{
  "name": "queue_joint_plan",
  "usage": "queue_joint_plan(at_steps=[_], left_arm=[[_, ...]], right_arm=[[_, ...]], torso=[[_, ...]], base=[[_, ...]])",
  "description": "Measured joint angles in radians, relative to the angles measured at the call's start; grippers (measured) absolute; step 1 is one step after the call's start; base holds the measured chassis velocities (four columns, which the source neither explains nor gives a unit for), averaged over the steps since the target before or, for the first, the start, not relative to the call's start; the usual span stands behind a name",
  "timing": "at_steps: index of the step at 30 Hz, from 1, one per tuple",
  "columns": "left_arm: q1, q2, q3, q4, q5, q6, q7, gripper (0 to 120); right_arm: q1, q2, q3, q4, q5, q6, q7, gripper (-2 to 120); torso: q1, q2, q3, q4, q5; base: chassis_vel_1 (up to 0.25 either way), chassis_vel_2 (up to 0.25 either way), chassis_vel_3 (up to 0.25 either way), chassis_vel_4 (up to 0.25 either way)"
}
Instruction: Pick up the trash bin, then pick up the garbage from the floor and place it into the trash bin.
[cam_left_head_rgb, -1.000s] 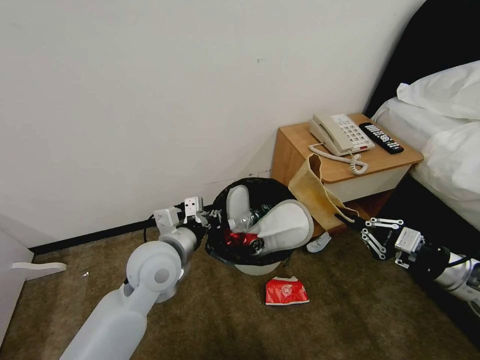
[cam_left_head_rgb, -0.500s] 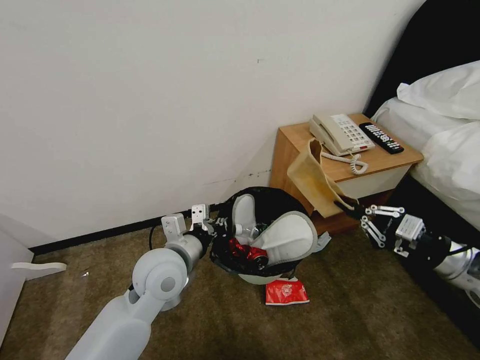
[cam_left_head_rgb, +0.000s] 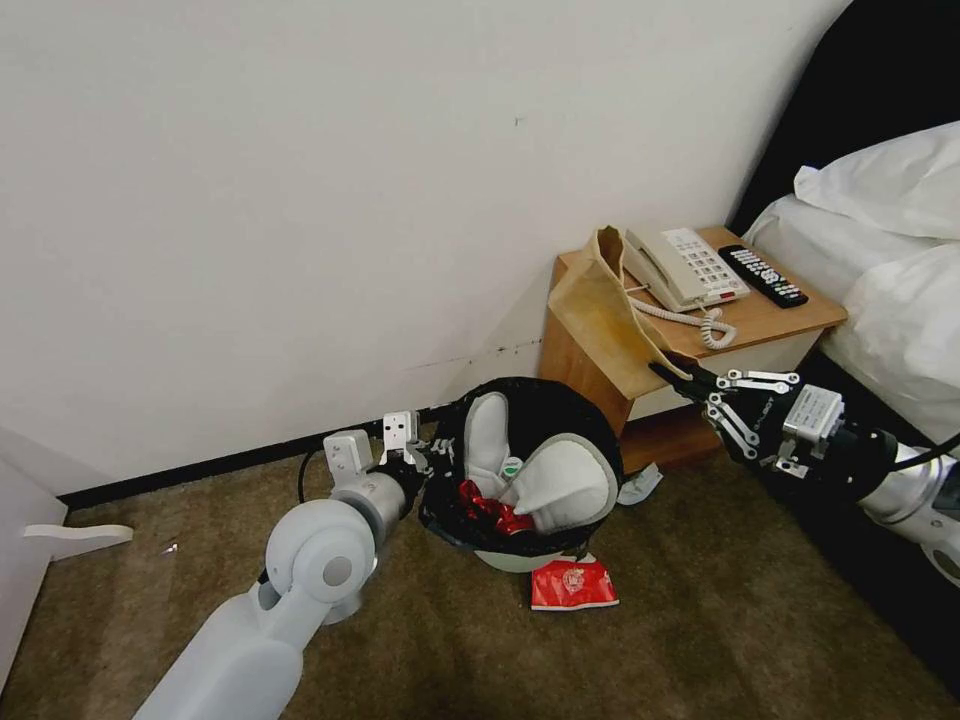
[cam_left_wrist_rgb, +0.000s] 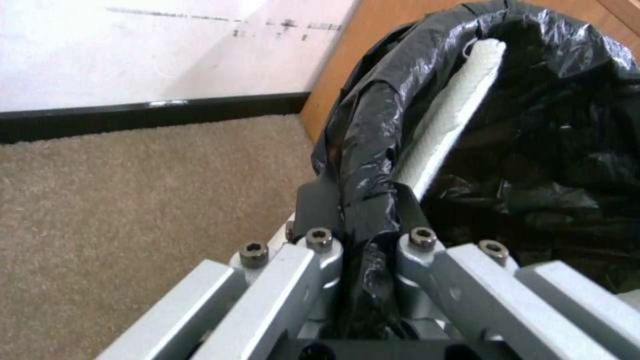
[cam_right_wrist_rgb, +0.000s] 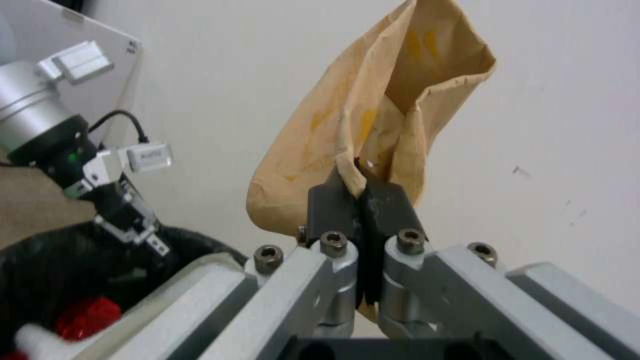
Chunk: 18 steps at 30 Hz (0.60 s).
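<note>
While left gripper (cam_left_wrist_rgb: 363, 220) pinches trash bin (cam_left_head_rgb: 520, 470) rim, right gripper (cam_right_wrist_rgb: 360, 200) fingers clamp brown paper bag (cam_right_wrist_rgb: 373, 115)

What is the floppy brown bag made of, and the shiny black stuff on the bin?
The brown bag looks like matte paper: it holds creases and folds. The black liner on the trash bin seems thin glossy plastic film: it crinkles and reflects light.
</note>
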Motion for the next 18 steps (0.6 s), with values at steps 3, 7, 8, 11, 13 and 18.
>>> queue_joint_plan(at_steps=[3, 7, 8, 11, 13, 18], left_arm=[[-0.001, -0.003, 0.002, 0.001, 0.002, 0.000, 0.000, 4], [-0.003, -0.005, 0.003, 0.003, 0.004, 0.000, 0.000, 4], [-0.003, -0.005, 0.003, 0.003, 0.004, 0.000, 0.000, 4], [-0.004, -0.006, 0.005, 0.003, 0.004, 0.000, -0.001, 4], [-0.004, -0.006, 0.006, 0.003, 0.004, 0.000, -0.001, 4], [-0.014, -0.011, 0.011, 0.009, 0.004, 0.000, -0.001, 4]], right_arm=[[0.013, -0.022, -0.014, 0.000, 0.011, -0.006, 0.008, 0], [0.016, -0.048, -0.035, 0.004, 0.017, -0.016, 0.017, 0], [0.016, -0.048, -0.035, 0.004, 0.017, -0.016, 0.017, 0], [0.015, -0.069, -0.050, 0.003, 0.018, -0.021, 0.020, 0], [0.015, -0.073, -0.053, 0.001, 0.018, -0.021, 0.020, 0], [0.009, -0.108, -0.071, -0.007, 0.018, -0.026, 0.021, 0]], torso=[[0.000, 0.000, 0.000, 0.0001, 0.0000], [0.000, 0.000, 0.000, 0.0000, 0.0000], [0.000, 0.000, 0.000, 0.0000, 0.0000], [0.000, 0.000, 0.000, 0.0000, 0.0000], [0.000, 0.000, 0.000, 0.0000, 0.0000], [0.000, 0.000, 0.000, 0.0000, 0.0000]], base=[[0.000, 0.000, 0.000, 0.000], [0.000, 0.000, 0.000, 0.000], [0.000, 0.000, 0.000, 0.000], [0.000, 0.000, 0.000, 0.000], [0.000, 0.000, 0.000, 0.000], [0.000, 0.000, 0.000, 0.000]])
